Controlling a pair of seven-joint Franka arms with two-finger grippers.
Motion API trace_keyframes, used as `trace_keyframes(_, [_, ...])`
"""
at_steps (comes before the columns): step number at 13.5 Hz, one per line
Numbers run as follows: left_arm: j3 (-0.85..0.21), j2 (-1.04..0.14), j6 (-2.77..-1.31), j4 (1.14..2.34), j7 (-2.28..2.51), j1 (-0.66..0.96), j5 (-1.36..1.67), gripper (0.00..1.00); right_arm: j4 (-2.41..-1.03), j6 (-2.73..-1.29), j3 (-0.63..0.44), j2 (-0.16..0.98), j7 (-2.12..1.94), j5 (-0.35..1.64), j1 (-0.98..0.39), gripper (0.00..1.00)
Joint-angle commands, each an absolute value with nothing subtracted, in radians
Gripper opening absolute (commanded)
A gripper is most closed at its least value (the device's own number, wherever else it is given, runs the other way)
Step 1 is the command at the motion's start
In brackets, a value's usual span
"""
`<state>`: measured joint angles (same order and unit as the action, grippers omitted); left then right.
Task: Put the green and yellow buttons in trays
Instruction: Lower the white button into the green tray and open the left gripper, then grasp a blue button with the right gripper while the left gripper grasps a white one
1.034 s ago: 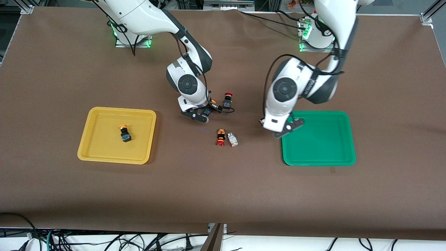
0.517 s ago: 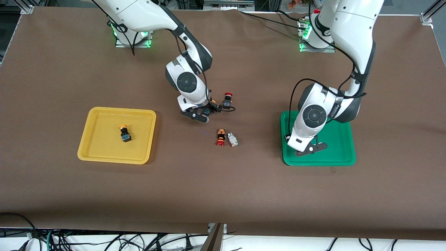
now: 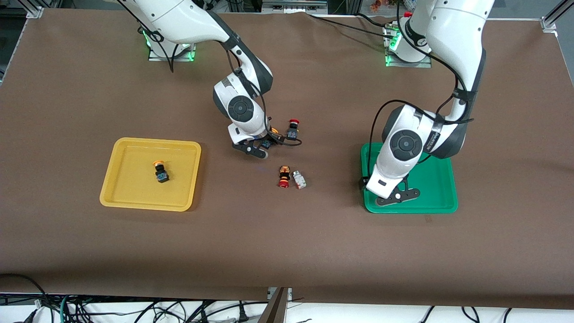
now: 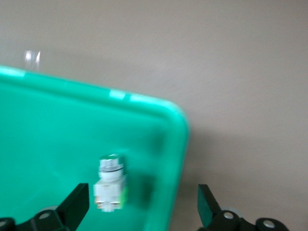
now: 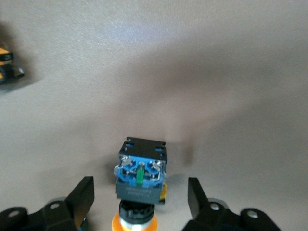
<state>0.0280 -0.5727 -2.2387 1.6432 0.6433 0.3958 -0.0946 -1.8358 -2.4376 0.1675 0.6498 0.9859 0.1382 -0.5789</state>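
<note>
Four task buttons show: two yellow-capped and two pale green-tinted. One yellow button [image 3: 159, 171] lies in the yellow tray [image 3: 117, 193]; the second yellow button [image 5: 140, 185] lies on the counter [image 3: 287, 251] between the spread fingers of the right gripper [image 3: 264, 144], untouched. One pale green button [image 4: 110, 184] lies inside the green tray [image 3: 437, 179], near a corner, framed by the wide-open left gripper [image 3: 394, 196] low over that tray. The other pale green button [image 3: 299, 179] lies on the counter midway between the two trays, close beside a red-capped orange-black switch [image 3: 284, 176]. A second red-capped dark switch [image 3: 293, 128] stands just beside the right gripper, toward the left arm's end.
</note>
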Motion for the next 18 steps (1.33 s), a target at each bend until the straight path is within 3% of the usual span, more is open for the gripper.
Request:
trace_keyframes(1, [0.023,-0.668,-2.21,1.473,0.637,0.475,-0.095,1.0,-1.855,-2.464,0.161,0.646,0.993,0.14,-0.6,0.53])
trace_keyframes(3, [0.021,-0.767,-2.209,1.357,0.635,0.511,-0.087,1.0,-1.852,-2.456,0.16,0.627,0.965,0.138,-0.595,0.15])
trace_keyframes(4, [0.02,-0.805,-2.209,1.301,0.634,0.512,-0.086,1.0,-1.852,-2.436,0.155,0.611,0.944,0.138,-0.592,0.02])
trace_keyframes(5, [0.015,-0.833,-2.209,1.269,0.632,0.511,-0.054,1.0,-1.847,-2.381,0.128,0.591,0.899,0.137,-0.591,0.0])
trace_keyframes(8, [0.012,-0.851,-2.21,1.265,0.647,0.549,0.116,1.0,-1.847,-2.219,0.001,0.517,0.619,0.137,-0.591,0.0])
trace_keyframes(14, [0.012,-0.9,-2.223,1.275,0.733,0.612,0.152,1.0,-1.884,-2.197,-0.302,0.502,0.024,0.126,-0.592,0.04])
trace_keyframes(16, [0.012,-0.905,-2.223,1.275,0.732,0.626,0.15,1.0,-1.904,-2.203,-0.342,0.503,-0.052,0.13,-0.591,0.14])
trace_keyframes(17, [0.012,-0.907,-2.223,1.275,0.73,0.618,0.15,0.92,-1.923,-2.212,-0.351,0.503,-0.061,0.136,-0.588,0.23])
trace_keyframes(18, [0.012,-0.91,-2.226,1.275,0.727,0.615,0.15,0.77,-1.942,-2.229,-0.354,0.503,-0.06,0.14,-0.588,0.43])
